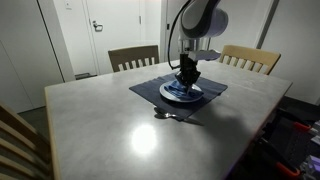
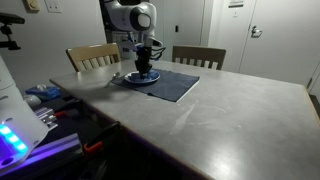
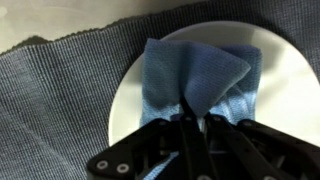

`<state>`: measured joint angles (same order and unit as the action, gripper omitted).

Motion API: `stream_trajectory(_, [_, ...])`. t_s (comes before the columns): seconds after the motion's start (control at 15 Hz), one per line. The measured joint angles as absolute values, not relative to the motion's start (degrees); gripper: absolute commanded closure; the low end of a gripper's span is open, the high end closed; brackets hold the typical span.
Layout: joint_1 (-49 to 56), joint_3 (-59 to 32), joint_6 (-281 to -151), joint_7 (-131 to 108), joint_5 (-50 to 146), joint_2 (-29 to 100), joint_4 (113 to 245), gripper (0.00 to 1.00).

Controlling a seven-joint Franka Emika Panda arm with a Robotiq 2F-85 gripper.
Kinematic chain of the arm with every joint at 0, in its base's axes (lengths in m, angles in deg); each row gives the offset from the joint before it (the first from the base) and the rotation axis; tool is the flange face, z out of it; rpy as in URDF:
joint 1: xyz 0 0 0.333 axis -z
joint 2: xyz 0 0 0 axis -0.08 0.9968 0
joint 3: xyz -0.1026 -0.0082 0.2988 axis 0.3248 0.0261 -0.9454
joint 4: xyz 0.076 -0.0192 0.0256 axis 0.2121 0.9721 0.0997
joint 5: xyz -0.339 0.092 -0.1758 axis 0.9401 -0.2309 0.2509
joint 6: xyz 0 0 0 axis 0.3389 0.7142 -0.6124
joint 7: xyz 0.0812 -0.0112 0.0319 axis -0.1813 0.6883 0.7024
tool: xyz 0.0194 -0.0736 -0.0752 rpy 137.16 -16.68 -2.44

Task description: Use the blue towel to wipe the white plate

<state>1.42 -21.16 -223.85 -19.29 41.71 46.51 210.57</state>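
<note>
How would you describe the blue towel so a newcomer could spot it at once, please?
On the grey table, a dark mat by the chairs holds a white plate. The towel is the folded cloth on that plate, pinched by the fingers, lighter blue than the mat.

No legible text, brand, number or label in any view. In an exterior view a white sign (image 2: 236,3) sits high on the back wall (image 2: 225,30), with a small dark placard (image 2: 255,32) lower down near it. Both are too small and blurred to read.
</note>
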Motion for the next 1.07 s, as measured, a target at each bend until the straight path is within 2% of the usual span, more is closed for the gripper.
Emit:
stream_trajectory(0.6, [1.6,-20.5,-236.5,-16.5,41.6,48.5,209.8,0.98])
stream_trajectory(1.07, [11.0,-31.4,-236.0,6.6,34.7,50.9,207.5,0.98])
